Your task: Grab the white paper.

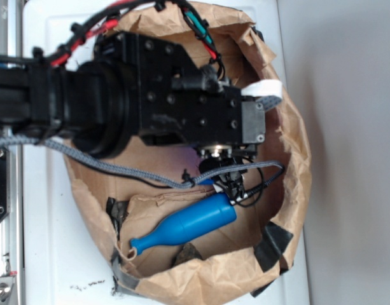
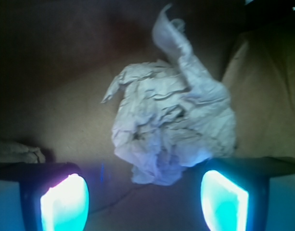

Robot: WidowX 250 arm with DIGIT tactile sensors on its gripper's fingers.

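Exterior: blue bottle (image 1: pixel 193 223) and cable (image 1: pixel 118 166) inside brown paper bag (image 1: pixel 296 171)

No text, label, brand, number or sign is readable in either view.

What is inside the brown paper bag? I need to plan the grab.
The brown paper bag holds a blue bottle; the wrist view shows the white paper ahead of the open gripper. The arm covers much else.

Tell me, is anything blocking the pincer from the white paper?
Nothing visible is. In the wrist view the white paper lies just ahead of the open pincer, with only bare brown bag floor in the gap between its fingers. The blue bottle lies off to one side in the exterior view.
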